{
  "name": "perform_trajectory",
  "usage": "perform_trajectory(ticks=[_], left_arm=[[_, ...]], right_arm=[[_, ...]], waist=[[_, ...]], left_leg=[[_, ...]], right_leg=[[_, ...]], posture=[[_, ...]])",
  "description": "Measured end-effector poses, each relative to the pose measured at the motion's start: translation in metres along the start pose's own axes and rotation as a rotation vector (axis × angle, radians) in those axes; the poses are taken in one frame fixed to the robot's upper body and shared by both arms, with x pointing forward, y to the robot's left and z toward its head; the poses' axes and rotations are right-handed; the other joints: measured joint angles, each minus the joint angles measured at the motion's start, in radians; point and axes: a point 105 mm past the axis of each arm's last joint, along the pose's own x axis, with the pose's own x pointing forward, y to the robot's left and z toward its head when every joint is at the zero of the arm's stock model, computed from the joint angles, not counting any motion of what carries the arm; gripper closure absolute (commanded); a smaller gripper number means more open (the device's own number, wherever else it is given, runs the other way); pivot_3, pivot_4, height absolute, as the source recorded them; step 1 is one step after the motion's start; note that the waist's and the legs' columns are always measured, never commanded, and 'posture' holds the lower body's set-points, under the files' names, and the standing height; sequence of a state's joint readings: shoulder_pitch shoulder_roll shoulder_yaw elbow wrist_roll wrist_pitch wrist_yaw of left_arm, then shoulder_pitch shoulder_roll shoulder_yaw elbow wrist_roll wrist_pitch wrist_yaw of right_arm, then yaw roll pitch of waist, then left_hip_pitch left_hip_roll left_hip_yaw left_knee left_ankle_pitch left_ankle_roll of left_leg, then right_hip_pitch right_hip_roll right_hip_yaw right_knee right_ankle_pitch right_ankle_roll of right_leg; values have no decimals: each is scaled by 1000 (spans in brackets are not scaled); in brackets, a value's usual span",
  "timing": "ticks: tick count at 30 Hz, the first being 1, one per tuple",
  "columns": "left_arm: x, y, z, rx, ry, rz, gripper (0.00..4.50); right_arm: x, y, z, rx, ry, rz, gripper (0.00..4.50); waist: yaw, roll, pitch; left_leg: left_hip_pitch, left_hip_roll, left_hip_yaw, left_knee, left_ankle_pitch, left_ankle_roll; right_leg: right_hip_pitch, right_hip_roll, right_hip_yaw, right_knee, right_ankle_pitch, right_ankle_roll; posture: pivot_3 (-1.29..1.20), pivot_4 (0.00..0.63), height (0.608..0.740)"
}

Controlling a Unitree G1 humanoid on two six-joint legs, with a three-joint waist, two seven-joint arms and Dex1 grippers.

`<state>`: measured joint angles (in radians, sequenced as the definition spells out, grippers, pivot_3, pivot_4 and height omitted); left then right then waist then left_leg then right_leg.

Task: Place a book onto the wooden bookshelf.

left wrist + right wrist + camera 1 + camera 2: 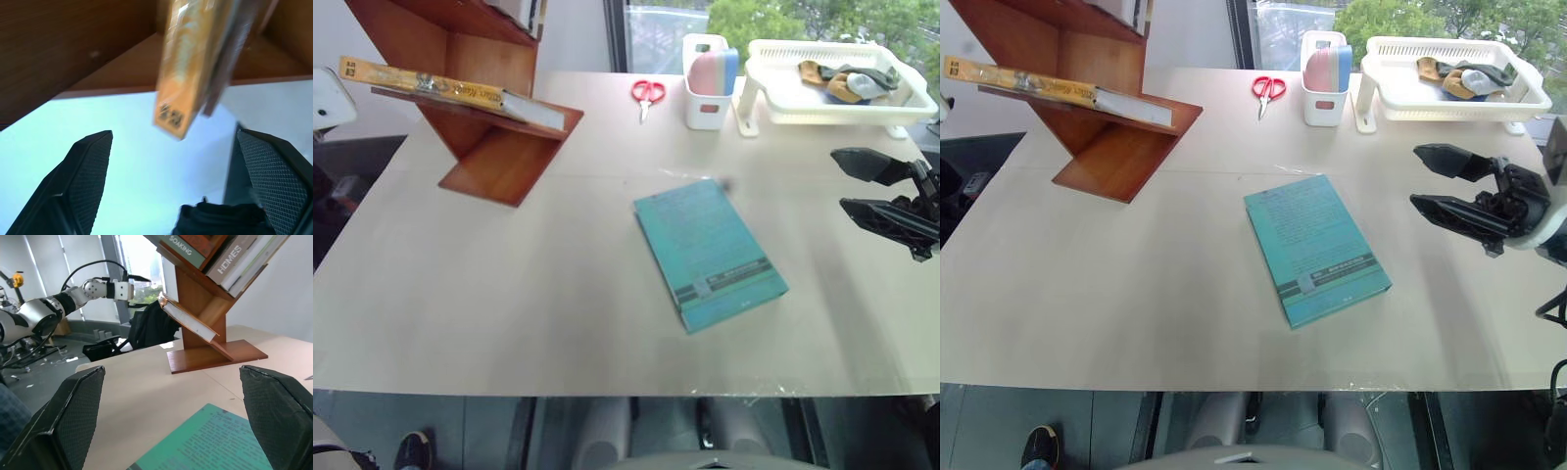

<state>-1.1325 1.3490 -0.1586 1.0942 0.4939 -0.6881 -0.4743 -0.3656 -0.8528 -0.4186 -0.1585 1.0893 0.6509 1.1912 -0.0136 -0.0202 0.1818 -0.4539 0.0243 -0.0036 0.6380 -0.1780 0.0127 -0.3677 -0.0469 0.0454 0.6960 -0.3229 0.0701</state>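
Observation:
The yellow-orange book (431,86) lies flat on a slanted board of the wooden bookshelf (499,162) at the table's far left corner, one end sticking out past the board. In the left wrist view my left gripper (178,178) stands open just short of that protruding book (195,63) end, with nothing between its fingers (83,181). My right gripper (1418,176) hovers open and empty over the table's right side, pointing left toward the bookshelf (210,333).
A teal book (708,253) lies flat in the middle of the table. At the back are red scissors (647,93), a white holder (707,93) with pink and blue items, and a white tray (822,116) holding small things. More books (234,254) fill the shelf's upper boards.

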Motion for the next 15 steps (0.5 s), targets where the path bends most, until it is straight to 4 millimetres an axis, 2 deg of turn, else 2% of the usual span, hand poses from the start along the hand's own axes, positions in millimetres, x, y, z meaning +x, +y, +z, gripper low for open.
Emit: perform_trajectory(ticks=[2,5,7,11,13,15], left_arm=[[-2,7,3,-44,-26,42,147],[-2,9,12,-238,-119,62,147],[-2,-10,16,-362,-169,-20,147],[-12,-77,31,-663,-258,-301,147],[-26,-100,52,-831,-320,-418,147],[-41,-111,76,-969,-382,-512,147]], right_arm=[[1,-1,-2,5,3,2,0],[1,-1,-2,7,3,3,0],[0,-1,-3,10,4,0,0],[-8,-1,-14,44,27,-33,0],[-14,-2,-20,59,40,-53,0],[-18,-4,-24,69,52,-77,0]], waist=[[-1,0,0],[-1,1,0],[-3,1,-1],[-9,1,-1],[-14,1,0],[-17,1,0]], left_leg=[[0,0,0,0,0,0],[0,1,1,0,0,0],[1,3,1,0,0,0],[1,6,-1,-1,0,0],[1,8,-1,-1,0,0],[1,8,-1,-1,0,0]], right_leg=[[0,0,0,0,0,0],[0,0,1,0,0,0],[0,0,1,1,0,0],[-1,0,4,1,0,-1],[-1,0,5,0,0,-1],[-1,0,4,0,0,-1]], posture=[[0,150,740],[0,150,740],[0,150,740],[0,150,740],[0,150,740],[0,150,740]])
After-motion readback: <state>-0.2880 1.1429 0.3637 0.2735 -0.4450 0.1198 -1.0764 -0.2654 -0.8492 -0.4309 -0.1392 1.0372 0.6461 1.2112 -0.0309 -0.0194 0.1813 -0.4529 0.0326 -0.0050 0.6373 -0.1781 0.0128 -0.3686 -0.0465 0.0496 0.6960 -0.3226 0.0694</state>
